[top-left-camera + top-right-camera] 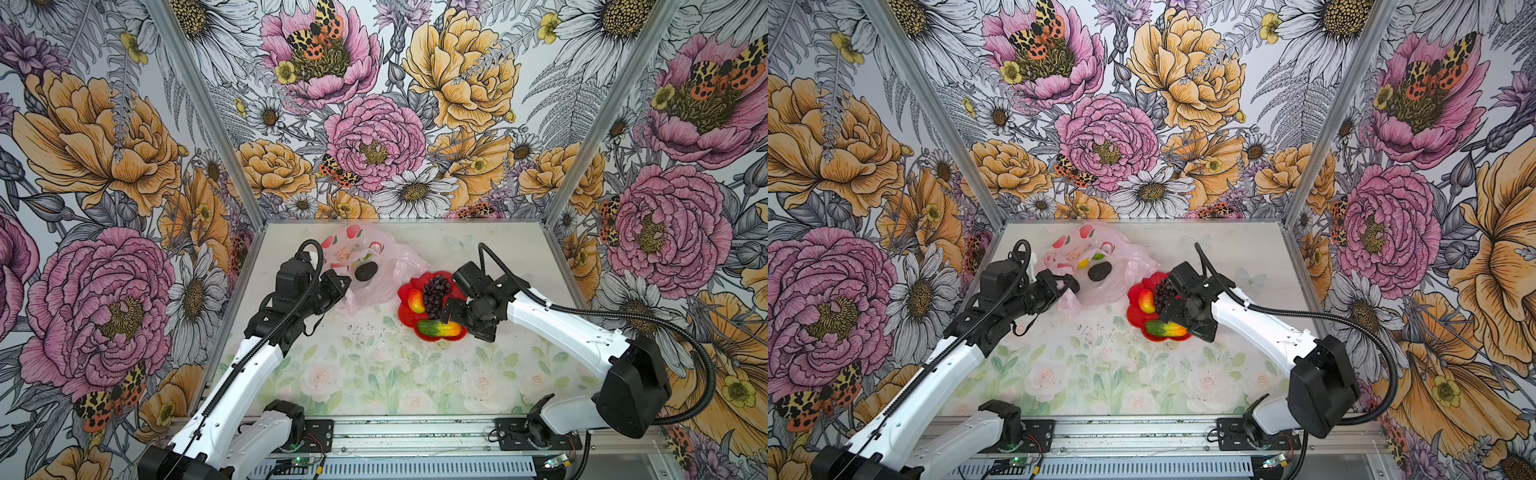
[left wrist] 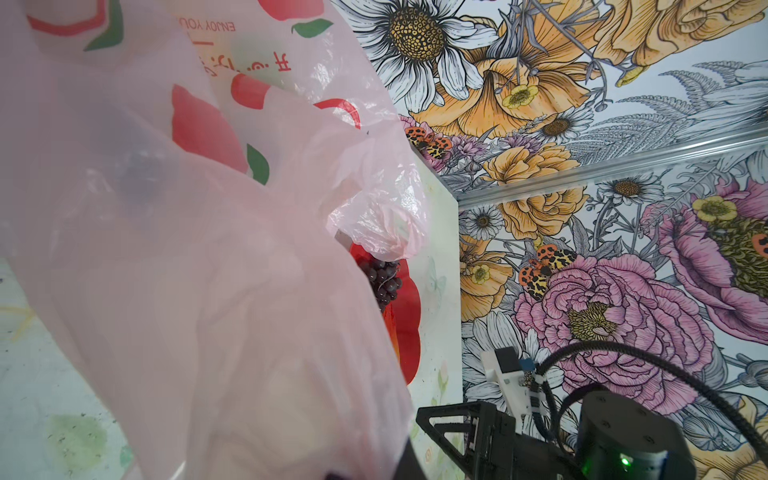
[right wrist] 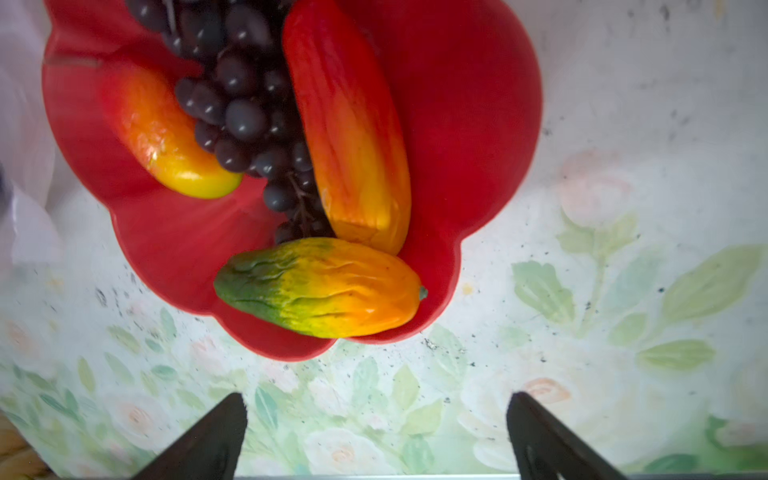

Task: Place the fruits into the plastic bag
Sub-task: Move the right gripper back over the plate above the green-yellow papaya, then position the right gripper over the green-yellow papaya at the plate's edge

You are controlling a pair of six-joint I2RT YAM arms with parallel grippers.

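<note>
At the back left of the floral-printed tabletop point(image 1: 374, 374), the thin translucent pink plastic bag point(image 1: 374, 286) lies crumpled with its mouth raised. The left gripper point(image 1: 1070, 286) is clamped tight on a bunched edge of the film, which drapes across the left wrist view and hides the fingertips there. A dark brown toy avocado point(image 1: 366, 271) sits at the bag's opening; whether it lies inside or on top of the film cannot be told. Just beside the bag's loose right edge stands the red flower-shaped plastic plate point(image 1: 405, 318). It carries a purple toy grape bunch point(image 1: 435, 293), a red-and-yellow toy peach point(image 1: 415, 301), a green-to-orange toy mango point(image 3: 320, 291) and a long red-orange toy fruit point(image 3: 349, 124). The right gripper point(image 3: 376, 405) hangs above the plate's right side with its jaws spread wide and nothing between them. Assessment: the fruits look light, rigid and smooth-skinned, so they may skid out of a glancing pinch. The mango, nearest and unobstructed, is best taken across its narrow middle, jaws square to its long axis. The grape bunch is lumpy and probably yielding, so grip the cluster's body, not the stem. The bag is flimsy and slippery and would likely collapse if its edge were released.
</note>
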